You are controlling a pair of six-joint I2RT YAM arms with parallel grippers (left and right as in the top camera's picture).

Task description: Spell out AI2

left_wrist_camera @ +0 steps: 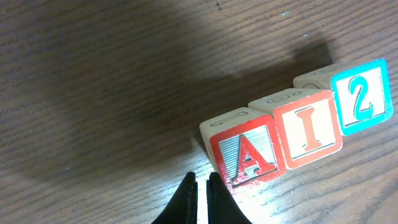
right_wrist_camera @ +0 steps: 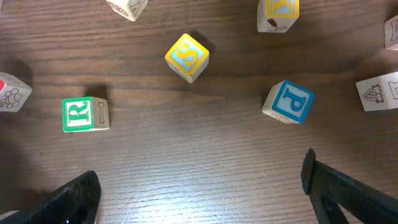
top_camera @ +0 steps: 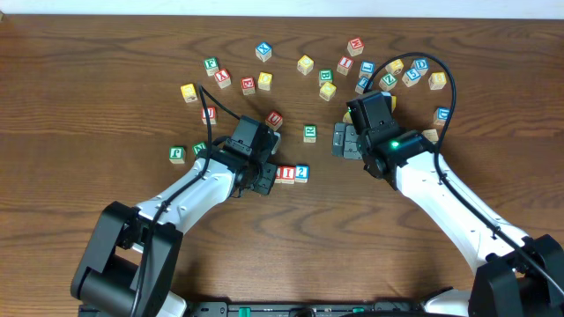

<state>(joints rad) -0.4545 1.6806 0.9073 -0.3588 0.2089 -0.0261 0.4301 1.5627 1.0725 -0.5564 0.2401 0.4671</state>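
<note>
**woodgrain:** So where's this at? Going left to right: the left hand (left_wrist_camera: 200, 185) is pinched shut on nothing, with its fingertips just beside the bottom corner of the red A cube (left_wrist_camera: 245, 158). Can't tell if they actually touch it. Pressed against the A is the red I cube (left_wrist_camera: 309, 138), then the blue 2 cube (left_wrist_camera: 362, 96). All three sit in one row on the surface (top_camera: 88, 97).

**tbolt:** Yeah, reads AI2 to me, so I'd call the spelling done, or down to a final nudge. The right hand (top_camera: 342, 141) is spread wide and empty. It's hovering well apart from the row, over loose cubes: green R (right_wrist_camera: 78, 114), yellow S (right_wrist_camera: 186, 56), blue P (right_wrist_camera: 289, 101). Next move, I'd guess: lift the left hand straight off without bumping the A, since one knock skews the whole word.
</note>
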